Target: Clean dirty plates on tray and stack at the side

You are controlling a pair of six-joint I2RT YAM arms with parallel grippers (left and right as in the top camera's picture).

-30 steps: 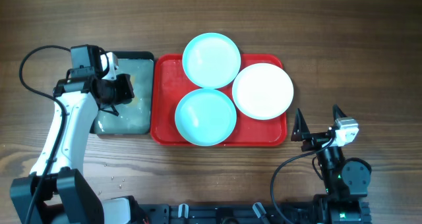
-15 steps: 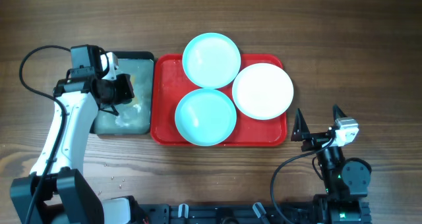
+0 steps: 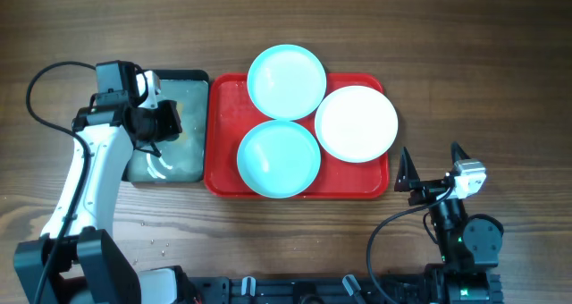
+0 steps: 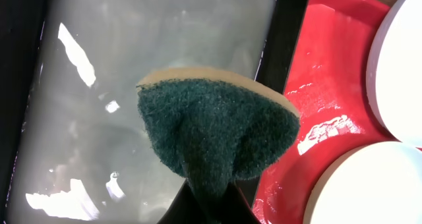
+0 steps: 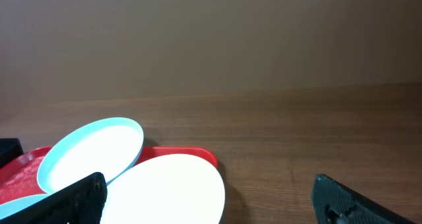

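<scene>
The red tray [image 3: 222, 134] holds three plates: a cyan plate [image 3: 286, 80] at the back, a cyan plate [image 3: 278, 158] at the front, and a white plate [image 3: 356, 123] on the right. My left gripper [image 3: 161, 130] is over the black tray [image 3: 188, 76] and is shut on a sponge [image 4: 214, 128], green scouring side up, held above the water. The red tray's edge [image 4: 323, 85] lies just right of the sponge. My right gripper [image 3: 433, 165] is open and empty, near the table's front right. It sees the white plate [image 5: 165, 191] and the back cyan plate [image 5: 92, 151].
The black tray holds cloudy water [image 4: 132, 66] with bright reflections. Small droplets or crumbs [image 3: 156, 243] lie on the wood at the front left. A black cable [image 3: 40, 80] loops at the far left.
The arms have not visibly moved. Only the reflections on the water in the black tray have shifted.
</scene>
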